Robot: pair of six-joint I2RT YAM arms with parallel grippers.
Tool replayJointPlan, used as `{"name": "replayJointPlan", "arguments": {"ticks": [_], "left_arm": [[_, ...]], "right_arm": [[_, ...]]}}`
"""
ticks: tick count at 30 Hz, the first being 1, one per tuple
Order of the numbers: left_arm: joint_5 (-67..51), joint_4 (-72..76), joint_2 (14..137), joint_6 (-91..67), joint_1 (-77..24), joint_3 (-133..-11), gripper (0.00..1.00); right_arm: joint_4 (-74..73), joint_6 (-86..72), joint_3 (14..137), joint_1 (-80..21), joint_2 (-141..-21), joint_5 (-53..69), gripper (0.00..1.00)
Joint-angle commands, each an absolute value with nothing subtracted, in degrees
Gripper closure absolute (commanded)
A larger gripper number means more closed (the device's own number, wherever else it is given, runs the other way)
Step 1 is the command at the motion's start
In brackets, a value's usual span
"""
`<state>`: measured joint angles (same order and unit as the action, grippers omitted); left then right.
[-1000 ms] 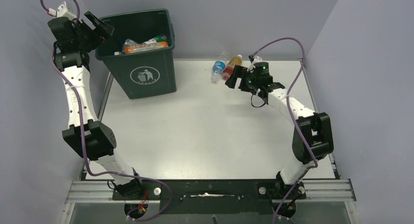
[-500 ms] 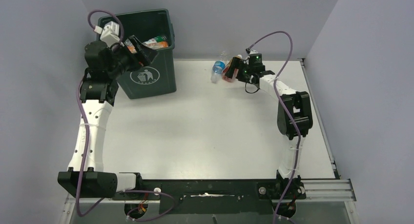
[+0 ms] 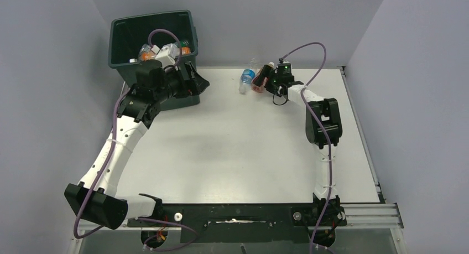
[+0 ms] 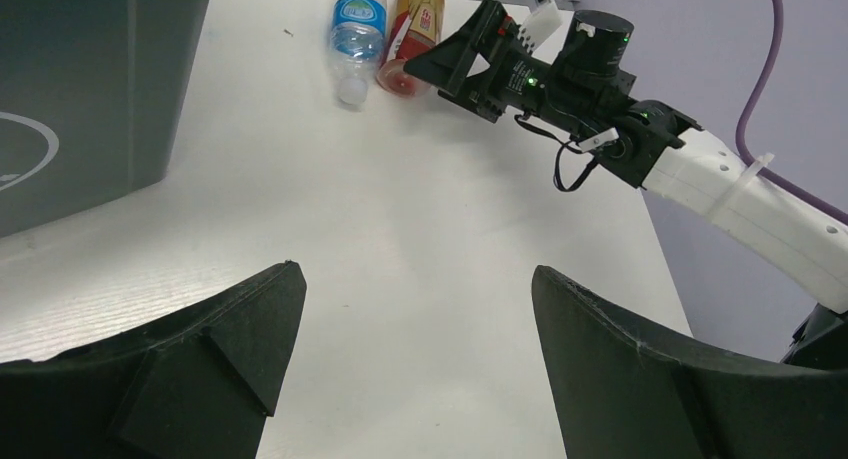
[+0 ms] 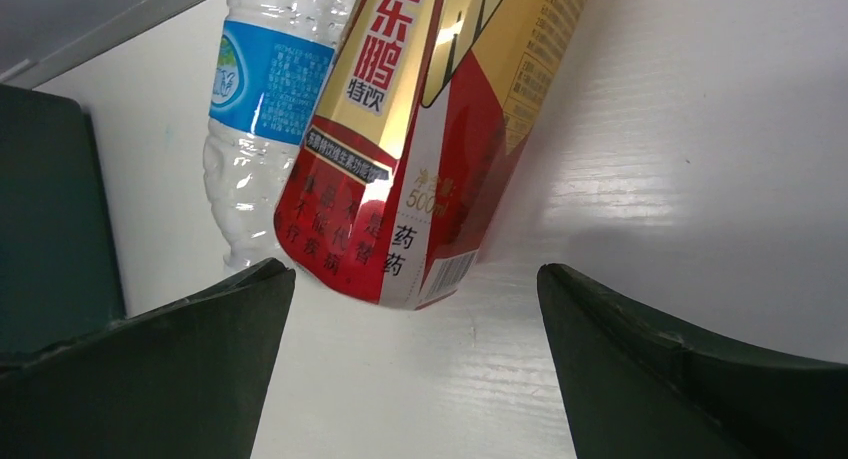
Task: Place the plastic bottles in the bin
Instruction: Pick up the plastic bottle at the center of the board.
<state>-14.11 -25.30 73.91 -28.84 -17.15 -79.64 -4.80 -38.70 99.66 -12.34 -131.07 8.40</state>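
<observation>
**Two bottles on the desk, and the right pincer is lined up on one of them**

Two plastic bottles lie side by side at the far edge of the desk: a clear one with a blue label and a red-and-gold one, touching along their length. The rest of the bottles in view are a heap inside the dark green bin, which stands at the far left corner, well apart from the pair.

The right pincer is spread wide and holds nothing. Its fingers stand on either side of the near end of the red-and-gold bottle without touching it. The left pincer is also released and empty, hovering above the desk just in front of the bin and facing the pair.

The step in hand looks like the approach to grasp the red-and-gold bottle. The next move probably calls for pushing forward until the bottle's body sits between the fingers, then closing. One finger has to slip between the two touching bottles, so the clear one may roll aside. After that comes a long carry across to the bin.
</observation>
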Motion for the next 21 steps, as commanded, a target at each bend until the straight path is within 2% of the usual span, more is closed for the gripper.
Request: {"name": "replayJointPlan", "arguments": {"ticks": [1, 14, 21], "left_arm": [[-11.83, -23.56, 73.43, -27.50, -18.17, -79.47, 0.15], [-12.04, -23.12, 73.90, -27.33, -19.07, -78.44, 0.15], [-12.95, -22.43, 74.24, -27.33, -19.13, -77.70, 0.15]], "right_arm": [[2.57, -43.82, 102.92, -11.94, -131.85, 7.03, 0.02], [9.68, -52.14, 103.56, -12.00, -137.36, 8.98, 0.02], [15.25, -55.37, 98.65, -12.13, -136.69, 7.42, 0.02]]}}
